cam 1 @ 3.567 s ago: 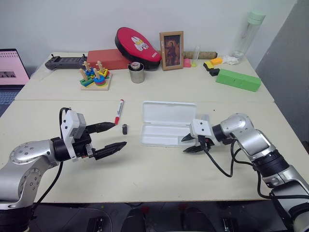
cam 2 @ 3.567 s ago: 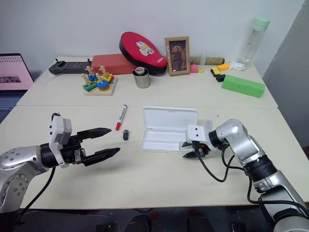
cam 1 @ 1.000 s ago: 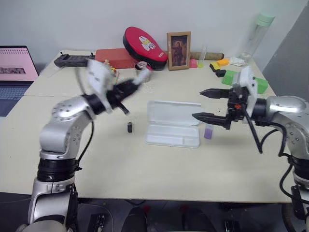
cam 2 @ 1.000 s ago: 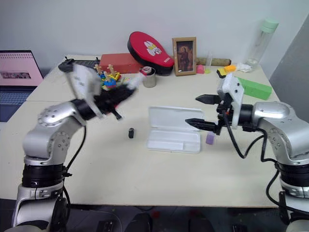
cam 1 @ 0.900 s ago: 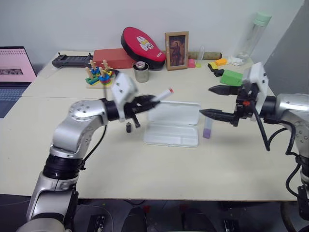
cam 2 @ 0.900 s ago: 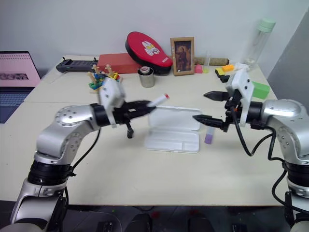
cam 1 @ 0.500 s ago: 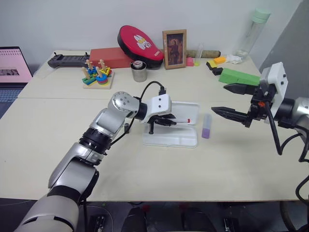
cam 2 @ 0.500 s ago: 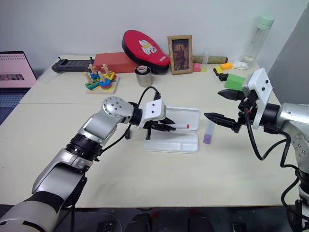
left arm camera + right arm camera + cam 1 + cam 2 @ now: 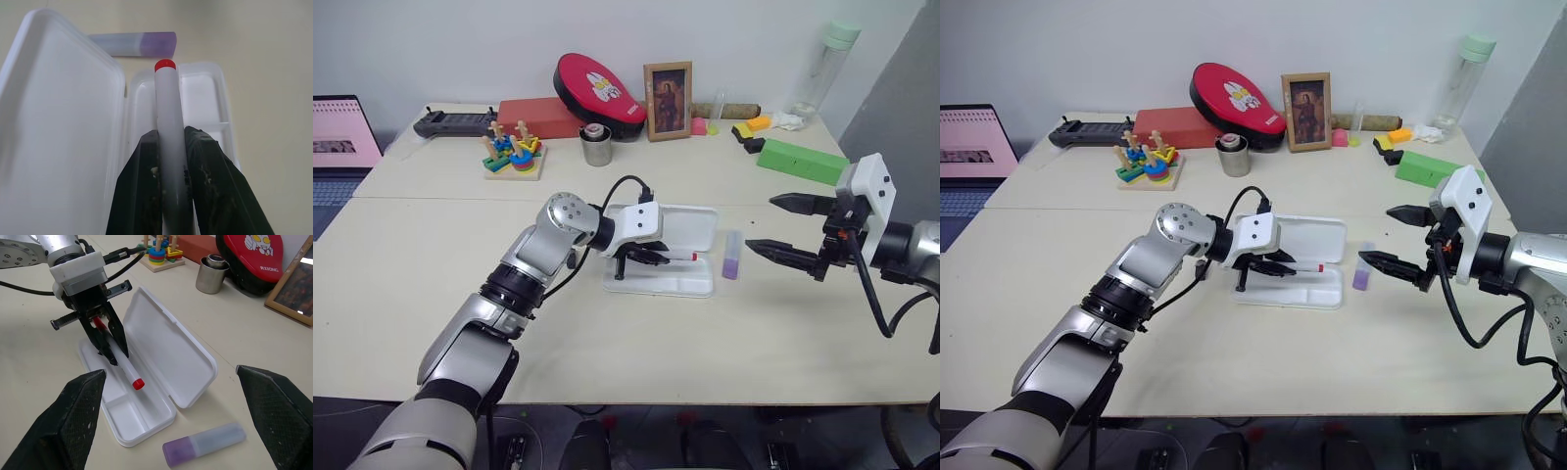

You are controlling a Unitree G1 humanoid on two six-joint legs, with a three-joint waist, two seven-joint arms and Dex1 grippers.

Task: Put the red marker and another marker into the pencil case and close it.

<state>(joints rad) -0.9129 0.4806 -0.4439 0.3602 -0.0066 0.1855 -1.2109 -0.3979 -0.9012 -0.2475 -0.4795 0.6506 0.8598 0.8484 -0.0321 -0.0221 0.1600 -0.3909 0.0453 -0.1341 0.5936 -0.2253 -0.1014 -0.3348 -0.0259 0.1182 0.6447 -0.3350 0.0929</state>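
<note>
Hovering over your open pencil case (image 9: 677, 284), the left gripper (image 9: 651, 257) pinches the red marker (image 9: 677, 257); right gripper (image 9: 785, 227) gapes empty (purple marker (image 9: 731, 257) lies right of the case).

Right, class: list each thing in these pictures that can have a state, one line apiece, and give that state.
White hinged plastic pencil case: open, lid tilted back.
Slim red-and-white marker: clamped, held over the case's tray, not released.
Short lilac translucent marker: lying on the table beside the case, capped.
Left gripper: jaws shut on the red-and-white marker.
Right gripper: jaws open, empty.
Laptop: screen lit.
</note>
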